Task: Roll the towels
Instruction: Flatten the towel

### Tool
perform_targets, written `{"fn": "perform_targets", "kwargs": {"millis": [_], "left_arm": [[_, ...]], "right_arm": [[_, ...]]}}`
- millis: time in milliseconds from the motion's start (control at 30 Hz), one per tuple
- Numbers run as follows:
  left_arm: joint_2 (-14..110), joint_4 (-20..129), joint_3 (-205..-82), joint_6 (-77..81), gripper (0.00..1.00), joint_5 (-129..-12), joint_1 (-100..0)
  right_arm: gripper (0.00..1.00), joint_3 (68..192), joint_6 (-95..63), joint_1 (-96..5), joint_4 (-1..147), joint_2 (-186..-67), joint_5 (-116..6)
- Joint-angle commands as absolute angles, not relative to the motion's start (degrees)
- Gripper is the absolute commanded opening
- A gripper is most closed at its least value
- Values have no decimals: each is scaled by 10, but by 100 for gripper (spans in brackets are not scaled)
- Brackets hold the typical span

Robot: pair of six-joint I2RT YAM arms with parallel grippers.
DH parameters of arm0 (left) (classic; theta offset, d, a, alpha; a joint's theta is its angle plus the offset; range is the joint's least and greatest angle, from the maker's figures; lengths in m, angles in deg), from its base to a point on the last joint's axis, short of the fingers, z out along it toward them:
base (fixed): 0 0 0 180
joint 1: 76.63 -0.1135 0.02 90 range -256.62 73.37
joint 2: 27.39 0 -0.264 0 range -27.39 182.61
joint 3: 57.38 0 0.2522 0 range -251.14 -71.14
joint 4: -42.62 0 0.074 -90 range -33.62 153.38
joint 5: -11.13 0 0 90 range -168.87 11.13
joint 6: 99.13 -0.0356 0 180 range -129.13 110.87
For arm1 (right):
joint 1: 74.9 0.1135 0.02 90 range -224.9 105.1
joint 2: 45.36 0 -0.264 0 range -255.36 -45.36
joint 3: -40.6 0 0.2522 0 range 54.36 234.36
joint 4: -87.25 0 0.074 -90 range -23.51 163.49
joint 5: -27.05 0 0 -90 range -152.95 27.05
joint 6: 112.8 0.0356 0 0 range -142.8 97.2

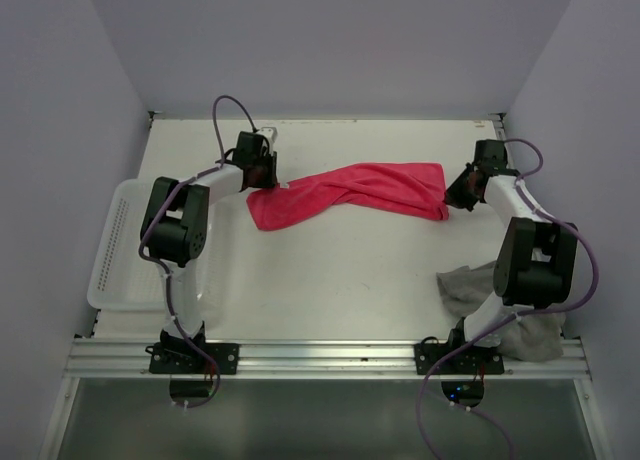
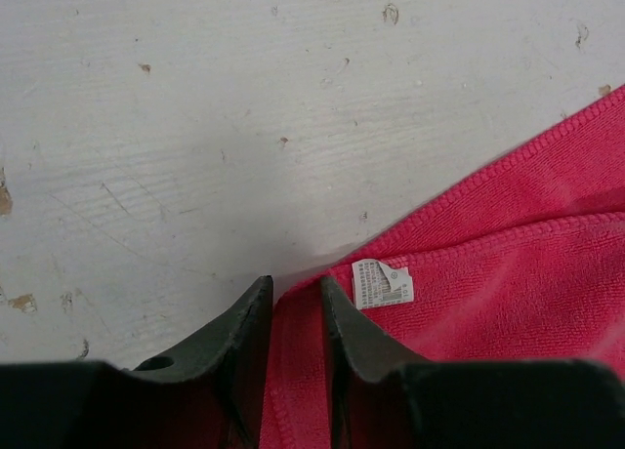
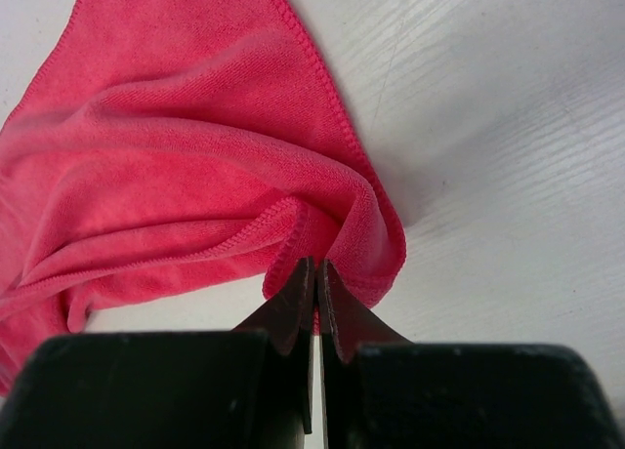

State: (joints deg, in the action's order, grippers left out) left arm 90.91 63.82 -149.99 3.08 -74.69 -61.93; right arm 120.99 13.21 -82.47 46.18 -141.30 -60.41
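Note:
The pink-red towel (image 1: 350, 192) lies stretched in loose folds across the far middle of the table between my two grippers. At its left end my left gripper (image 1: 265, 180) is low over the table. In the left wrist view its jaws (image 2: 296, 285) stand a little apart, with the hemmed edge of the pink towel (image 2: 508, 273) running between them beside a white care label (image 2: 381, 283). My right gripper (image 1: 455, 195) is at the towel's right end, and the right wrist view shows it (image 3: 315, 265) shut on a bunched corner of the pink towel (image 3: 176, 156). The grey towel (image 1: 465, 285) lies crumpled at the near right, partly under the right arm.
A white perforated basket (image 1: 115, 250) stands along the left edge of the table beside the left arm. A metal rail (image 1: 320, 355) with both arm bases runs along the near edge. Walls close the table in at the back and on both sides.

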Motion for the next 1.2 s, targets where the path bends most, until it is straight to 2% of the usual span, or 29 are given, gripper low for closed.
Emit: {"fn": "perform_targets", "kwargs": {"millis": [0,133,300,500,700,1167], "left_arm": [[916,619,-1499,14,29,-750,-616],[917,617,-1498,16,21,-753,-616],[910,619,-1496,15,0,-758,-616],[885,629,-1502,16,0,-768,-616],[807,646,-1496,29,0,-784,-617],[508,575,-1270,141,0,-786,-626]], "right_arm": [[0,1229,125,-829,478,-1420,-600],[0,1229,125,-829,478,-1420,-600],[0,1231,125,-830,477,-1418,-597],[0,1247,123,-830,459,-1409,-601],[0,1290,118,-830,416,-1382,-626],[0,1299,58,-830,339,-1288,-723]]}}
